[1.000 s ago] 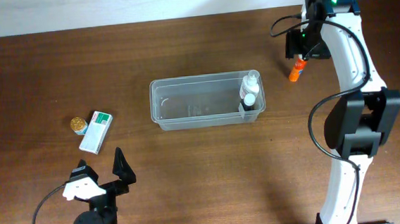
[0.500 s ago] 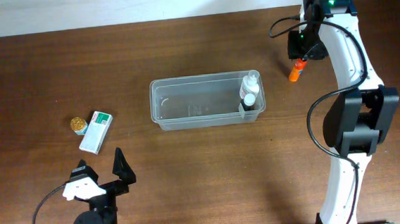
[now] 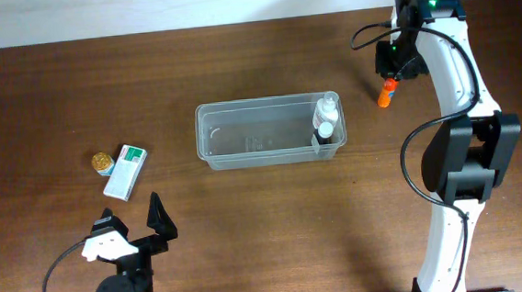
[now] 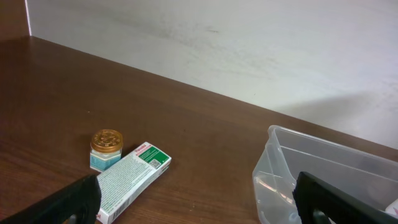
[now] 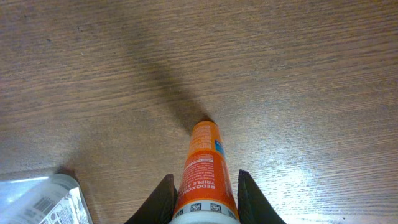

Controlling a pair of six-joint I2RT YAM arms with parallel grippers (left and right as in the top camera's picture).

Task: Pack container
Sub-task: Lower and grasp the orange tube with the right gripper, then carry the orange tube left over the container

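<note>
Container point(image 3: 251, 139), clear plastic, at centre of table point(image 3: 55, 96), bottles point(image 3: 327, 121) at its right end: likely light, thin-walled, slick, best taken by the rim; right gripper point(image 5: 205, 190) closing on orange tube point(image 5: 203, 163) off that end; left gripper point(image 4: 199, 202) spread wide, empty.

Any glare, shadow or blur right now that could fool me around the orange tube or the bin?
Overhead: even light and sharp, with only faint reflections on the clear bin. Right wrist: white glare on the table at lower right, a dark shadow streak running to the tip of the orange tube, label sharp. Left wrist: box and jar crisp, left pincer dark and soft-focus along the bottom edge.
</note>
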